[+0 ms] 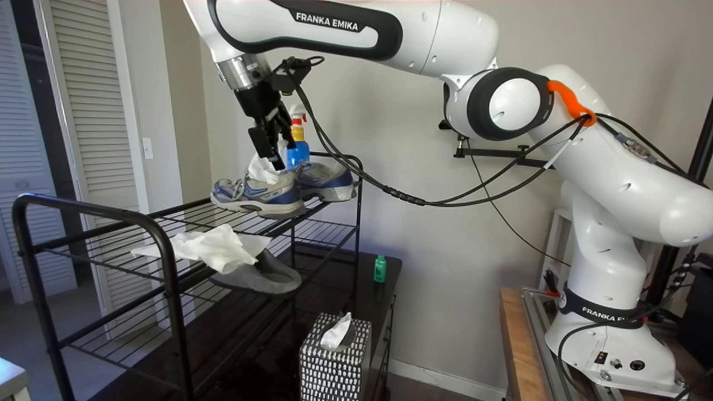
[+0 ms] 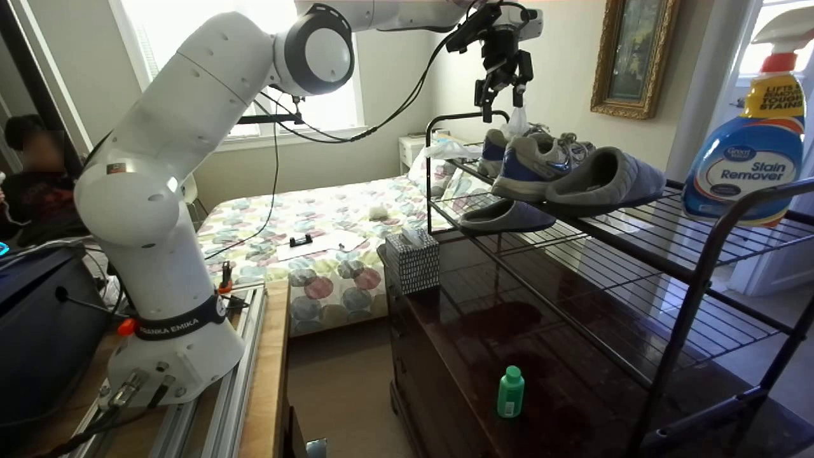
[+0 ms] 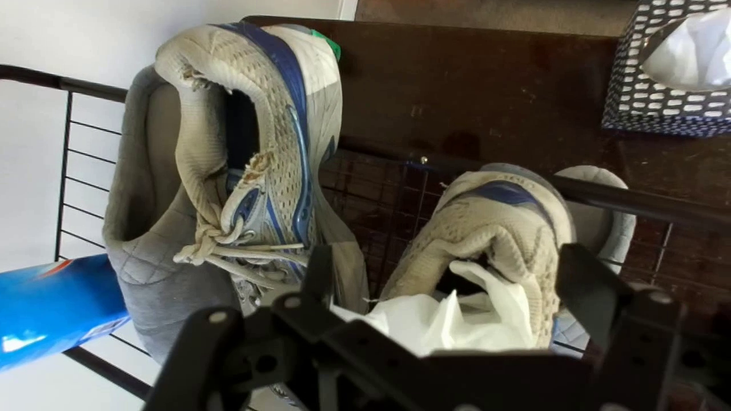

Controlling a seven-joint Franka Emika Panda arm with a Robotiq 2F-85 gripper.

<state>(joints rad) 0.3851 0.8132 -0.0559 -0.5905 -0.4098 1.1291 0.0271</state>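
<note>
The black two-fingered claw (image 2: pixel 502 109) stands wide open, gripping nothing, over crumpled white tissue paper (image 3: pixel 451 328) poking from a grey-and-blue mesh sneaker (image 1: pixel 259 195) on the black metal rack (image 1: pixel 83 204); lowered off-centre, the claw might snag the sneaker's collar and drag it askew

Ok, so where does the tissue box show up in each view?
In an exterior view, the tissue box is at the bottom middle.
In an exterior view, the tissue box is just below centre.
In the wrist view, the tissue box is top right, partly cut off.
Shared landmark: the blue spray bottle.
</note>
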